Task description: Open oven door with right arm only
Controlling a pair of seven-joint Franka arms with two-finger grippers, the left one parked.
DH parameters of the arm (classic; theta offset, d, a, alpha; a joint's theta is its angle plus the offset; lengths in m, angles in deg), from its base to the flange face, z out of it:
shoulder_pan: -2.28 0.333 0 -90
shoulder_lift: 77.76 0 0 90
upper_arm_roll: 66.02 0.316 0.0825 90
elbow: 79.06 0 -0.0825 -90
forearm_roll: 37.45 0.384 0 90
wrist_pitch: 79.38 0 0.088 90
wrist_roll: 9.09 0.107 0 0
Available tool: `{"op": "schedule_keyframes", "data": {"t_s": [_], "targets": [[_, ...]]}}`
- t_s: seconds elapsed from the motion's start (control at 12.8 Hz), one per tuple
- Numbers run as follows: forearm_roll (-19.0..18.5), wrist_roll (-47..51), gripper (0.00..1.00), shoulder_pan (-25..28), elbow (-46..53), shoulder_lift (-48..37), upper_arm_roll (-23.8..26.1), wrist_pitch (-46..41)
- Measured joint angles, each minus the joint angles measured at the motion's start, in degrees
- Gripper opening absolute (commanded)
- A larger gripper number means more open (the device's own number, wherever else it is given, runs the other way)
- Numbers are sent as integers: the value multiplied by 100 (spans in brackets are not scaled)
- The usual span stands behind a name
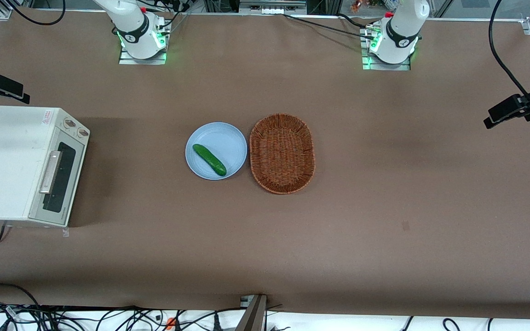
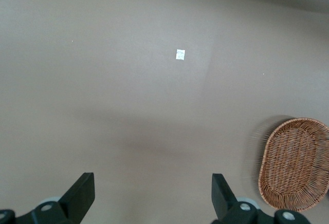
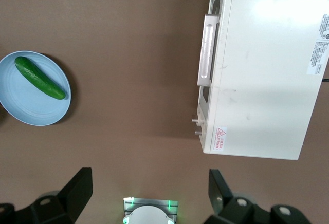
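Oven door (image 1: 58, 181) closed (label unreadable); hand (image 3: 149, 196) open above.

Front camera looks steeply down over the whole table; right wrist's claw (image 3: 149, 190) camera, high, shares oven door (image 1: 58, 182) and plate (image 1: 216, 138).

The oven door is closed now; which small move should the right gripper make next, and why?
Probably lower the gripper toward the silver handle of the oven door. The door sits flush and shut, and the gripper hangs high above the table with its jaws wide open, gripping nothing.
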State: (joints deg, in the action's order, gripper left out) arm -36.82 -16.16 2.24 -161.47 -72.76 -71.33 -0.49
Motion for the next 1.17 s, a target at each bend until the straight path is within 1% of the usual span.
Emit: {"op": "schedule_keyframes", "data": {"t_s": [1.17], "targets": [[-25, 0, 100, 0, 2, -2, 12, 107]]}}
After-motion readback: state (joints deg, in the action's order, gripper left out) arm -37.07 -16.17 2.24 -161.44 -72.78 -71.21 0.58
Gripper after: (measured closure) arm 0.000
